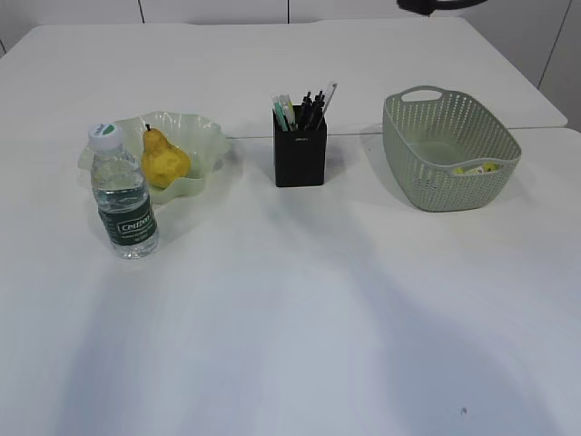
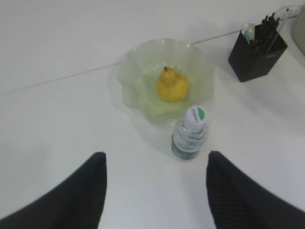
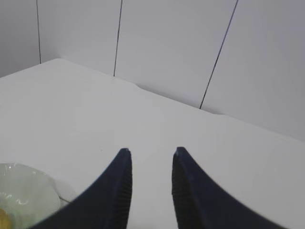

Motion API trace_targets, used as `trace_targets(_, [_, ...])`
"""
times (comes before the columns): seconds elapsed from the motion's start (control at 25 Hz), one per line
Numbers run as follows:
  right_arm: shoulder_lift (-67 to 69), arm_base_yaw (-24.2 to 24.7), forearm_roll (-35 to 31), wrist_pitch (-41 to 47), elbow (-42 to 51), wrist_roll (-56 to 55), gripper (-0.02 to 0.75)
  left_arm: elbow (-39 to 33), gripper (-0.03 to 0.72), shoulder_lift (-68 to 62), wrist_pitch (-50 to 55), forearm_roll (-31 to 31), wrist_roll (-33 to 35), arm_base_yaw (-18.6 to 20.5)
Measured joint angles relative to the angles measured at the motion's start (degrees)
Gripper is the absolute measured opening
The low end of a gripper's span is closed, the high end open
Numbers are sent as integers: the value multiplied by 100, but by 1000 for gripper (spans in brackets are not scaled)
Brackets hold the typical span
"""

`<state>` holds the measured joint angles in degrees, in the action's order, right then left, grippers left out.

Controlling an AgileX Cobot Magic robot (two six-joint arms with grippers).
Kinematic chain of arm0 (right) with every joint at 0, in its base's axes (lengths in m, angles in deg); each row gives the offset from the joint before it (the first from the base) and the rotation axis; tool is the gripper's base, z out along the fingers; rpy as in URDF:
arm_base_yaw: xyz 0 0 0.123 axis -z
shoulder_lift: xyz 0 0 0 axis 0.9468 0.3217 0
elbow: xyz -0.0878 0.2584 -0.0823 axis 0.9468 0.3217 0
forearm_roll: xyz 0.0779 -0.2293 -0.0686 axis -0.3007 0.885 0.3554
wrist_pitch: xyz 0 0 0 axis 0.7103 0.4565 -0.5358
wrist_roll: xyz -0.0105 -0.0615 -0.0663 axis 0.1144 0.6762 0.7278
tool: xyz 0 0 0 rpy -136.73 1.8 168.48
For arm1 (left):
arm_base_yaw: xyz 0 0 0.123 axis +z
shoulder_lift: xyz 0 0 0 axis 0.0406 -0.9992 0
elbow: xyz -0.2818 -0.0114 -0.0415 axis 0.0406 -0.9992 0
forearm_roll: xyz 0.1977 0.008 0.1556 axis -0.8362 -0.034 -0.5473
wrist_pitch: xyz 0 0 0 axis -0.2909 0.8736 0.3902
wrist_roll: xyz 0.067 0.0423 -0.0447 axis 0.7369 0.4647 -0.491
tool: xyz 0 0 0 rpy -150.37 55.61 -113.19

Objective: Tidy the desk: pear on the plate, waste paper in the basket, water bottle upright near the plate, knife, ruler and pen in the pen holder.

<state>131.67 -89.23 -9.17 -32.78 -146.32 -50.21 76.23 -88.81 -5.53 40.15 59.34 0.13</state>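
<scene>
A white table (image 1: pixel 290 309) holds a tidied arrangement. At left, the yellow pear (image 1: pixel 163 160) sits stem-up in the translucent pale green plate (image 1: pixel 204 136) with its ruffled rim. Just in front of the plate's left side, the water bottle (image 1: pixel 123 195) stands upright, white cap on top and dark green label facing the camera.

At center stands the black pen holder (image 1: pixel 300 150), filled with pens (image 1: pixel 313 107) and other slim items whose tops poke above its rim; which of them is the ruler or the knife cannot be made out.

At right, the sage green perforated basket (image 1: pixel 445 150) holds a scrap of bright yellow waste paper (image 1: pixel 477 168), visible through its front handle opening.

Seen from above the bottle and plate, the left gripper (image 2: pixel 155 191) hangs with its dark fingers (image 2: pixel 86 191) spread wide and nothing between them. The right gripper (image 3: pixel 151 191) is held high above the table, away from the plate, its fingers (image 3: pixel 114 191) parted by a narrow gap and likewise holding nothing.
</scene>
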Motion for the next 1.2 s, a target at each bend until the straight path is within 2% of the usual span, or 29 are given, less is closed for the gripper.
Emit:
trace_targets(0.4, [-2042,0,-127,695,1892,-47,247,0,466,443,-448,24,190,0])
trace_targets(0.6, [-2918,0,-331,1696,2282,-65,247,-171,466,856,-795,327,201,0])
trace_targets(0.72, [-3361,0,-639,2275,2303,-65,247,-724,466,1305,-1427,497,211,0])
trace_targets(0.88, [-3812,0,-886,2867,2332,137,247,-1919,466,2125,-2331,512,250,0])
trace_targets(1.04, [-4237,0,-1000,3039,2644,400,247,-3073,466,3160,-2748,512,277,0])
trace_targets(1.2, [-4793,0,-1428,3039,3188,492,246,-3902,466,4288,-2853,538,287,0])
